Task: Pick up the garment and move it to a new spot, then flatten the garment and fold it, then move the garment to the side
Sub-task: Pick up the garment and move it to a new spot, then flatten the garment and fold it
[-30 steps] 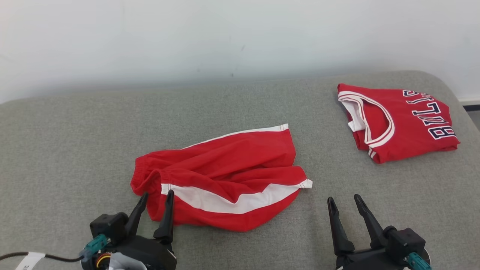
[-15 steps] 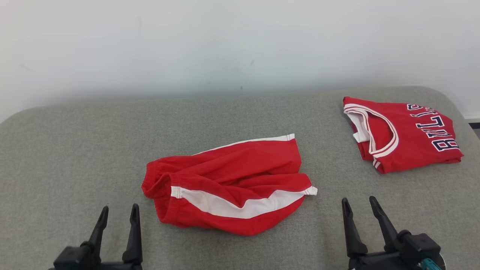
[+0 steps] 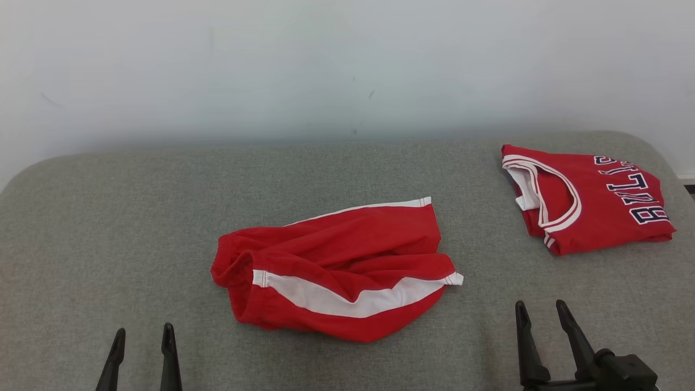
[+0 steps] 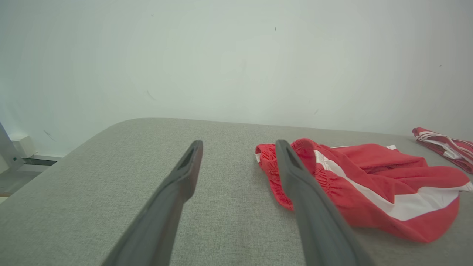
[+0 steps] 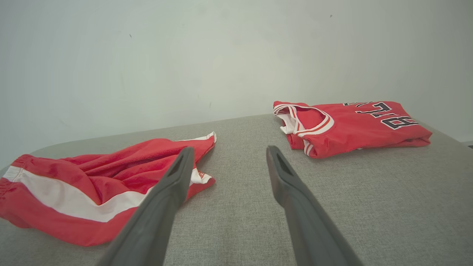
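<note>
Grey padded surface against a plain white wall. Red shorts with a white side stripe lie crumpled near the middle of the surface, waistband bunched toward the robot's left and leg hems toward its right. A folded red jersey sits well apart at the far right.

Left gripper hangs near the front edge, left of the waistband, jaws spread and holding nothing. Right gripper is near the front right, just beyond the white hem corner, jaws likewise spread and empty.

Assessment: the shorts are neither flat nor folded, so a grasp is the likely step in hand. Recommended: take the waistband edge with the left gripper and the hem corner with the right, pinching fabric and not the padding beneath. Draw the ends apart evenly and keep clear of the jersey.
</note>
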`<state>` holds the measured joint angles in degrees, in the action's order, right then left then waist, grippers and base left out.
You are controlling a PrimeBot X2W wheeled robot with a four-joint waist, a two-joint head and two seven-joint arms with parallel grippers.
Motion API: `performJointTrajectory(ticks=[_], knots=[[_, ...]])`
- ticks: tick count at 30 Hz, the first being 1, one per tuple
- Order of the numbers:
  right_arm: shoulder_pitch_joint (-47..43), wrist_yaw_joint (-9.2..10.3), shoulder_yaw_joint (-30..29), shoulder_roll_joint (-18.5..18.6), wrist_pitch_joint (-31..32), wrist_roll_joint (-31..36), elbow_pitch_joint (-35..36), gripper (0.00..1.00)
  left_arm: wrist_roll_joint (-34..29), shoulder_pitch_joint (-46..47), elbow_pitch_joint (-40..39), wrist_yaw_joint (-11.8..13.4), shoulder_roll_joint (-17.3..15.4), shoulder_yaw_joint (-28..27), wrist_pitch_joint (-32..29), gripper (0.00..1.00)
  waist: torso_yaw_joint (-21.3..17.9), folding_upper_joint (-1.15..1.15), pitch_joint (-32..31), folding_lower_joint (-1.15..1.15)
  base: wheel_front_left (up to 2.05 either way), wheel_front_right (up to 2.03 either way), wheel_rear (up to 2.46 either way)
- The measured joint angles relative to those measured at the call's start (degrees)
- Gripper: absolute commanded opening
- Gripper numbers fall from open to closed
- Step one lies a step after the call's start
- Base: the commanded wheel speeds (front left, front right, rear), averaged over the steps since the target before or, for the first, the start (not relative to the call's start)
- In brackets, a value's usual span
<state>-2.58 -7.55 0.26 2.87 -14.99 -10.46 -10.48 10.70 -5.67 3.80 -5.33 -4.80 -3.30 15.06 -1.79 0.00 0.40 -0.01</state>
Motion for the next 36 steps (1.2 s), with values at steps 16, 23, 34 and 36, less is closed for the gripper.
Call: performJointTrajectory(ticks=[16,23,34,36], knots=[[-0.9,0.00,0.0,0.0,0.0,0.0,-0.5,1.00,-2.9,-2.1,-1.2,-1.3,1.8,-2.2,0.0,1.00,0.3,0.00,-0.1,0.00,0.00,0.00,0.00],[-0.9,0.00,0.1,0.0,0.0,0.1,-0.8,1.00,-3.0,-2.4,-0.9,-0.6,1.8,-1.3,0.0,1.00,0.3,0.00,-0.2,0.01,0.00,0.00,0.00],[-0.9,0.00,0.4,0.0,0.0,0.1,-1.1,1.00,-3.1,-2.6,-1.0,0.3,1.9,-0.5,0.0,1.00,0.2,0.00,-0.4,0.01,0.00,0.00,0.00],[-0.9,0.00,0.4,0.0,0.0,0.1,-1.1,1.00,-3.1,-2.7,-1.0,0.4,1.9,-0.4,0.0,1.00,0.2,0.00,-0.4,0.01,0.00,0.00,0.00]])
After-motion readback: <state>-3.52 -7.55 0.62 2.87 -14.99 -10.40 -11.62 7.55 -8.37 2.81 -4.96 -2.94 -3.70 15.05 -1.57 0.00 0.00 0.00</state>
